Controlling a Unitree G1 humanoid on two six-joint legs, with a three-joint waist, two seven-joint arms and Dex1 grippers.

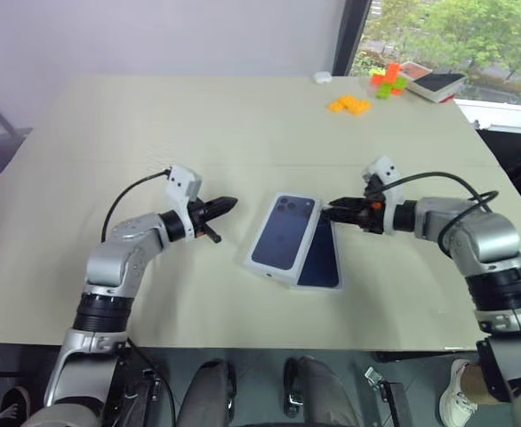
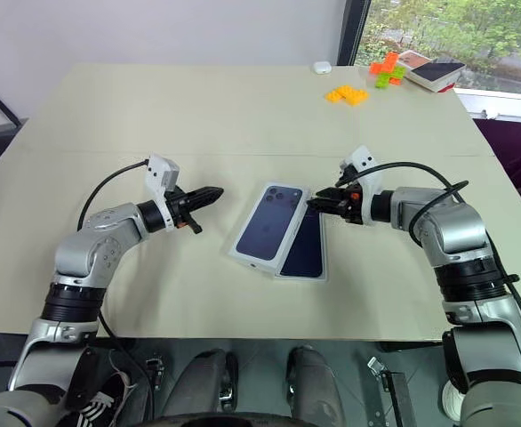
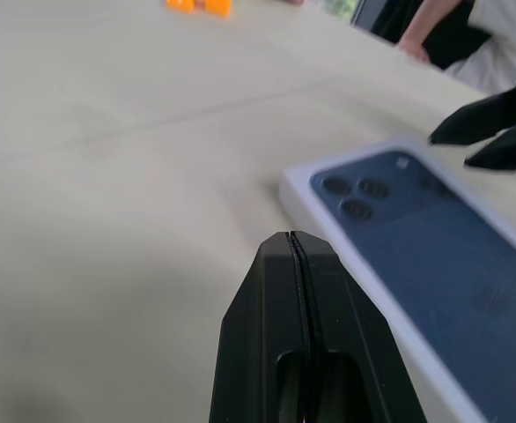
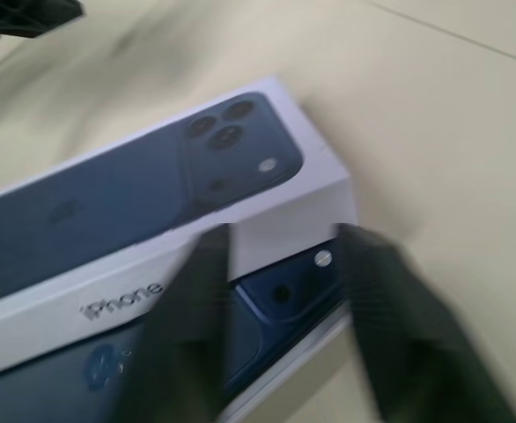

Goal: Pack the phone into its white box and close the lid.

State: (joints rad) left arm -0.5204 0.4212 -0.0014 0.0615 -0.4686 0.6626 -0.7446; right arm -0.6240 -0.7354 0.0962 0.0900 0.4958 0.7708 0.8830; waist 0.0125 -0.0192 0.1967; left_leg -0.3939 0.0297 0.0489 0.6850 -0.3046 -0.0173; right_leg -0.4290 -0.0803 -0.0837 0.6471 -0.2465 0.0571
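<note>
While the left gripper (image 1: 228,205) sits pinched shut at nine o'clock, the right gripper (image 1: 332,213), fingers parted, meets the picture-printed white cardboard lid (image 1: 283,235) lying askew over the dark navy phone (image 1: 321,261).

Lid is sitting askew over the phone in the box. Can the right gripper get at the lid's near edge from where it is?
Probably yes. The right gripper sits right at the corner of the lid, with nothing between them. The left gripper is shut and off to the other side.

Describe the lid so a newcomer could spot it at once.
Start at the beige table and look to its near middle, between the two robot arms. The lid lies there askew over the phone sitting in its white box. It is white-edged, and its top carries a printed dark blue phone picture with camera lenses.
</note>
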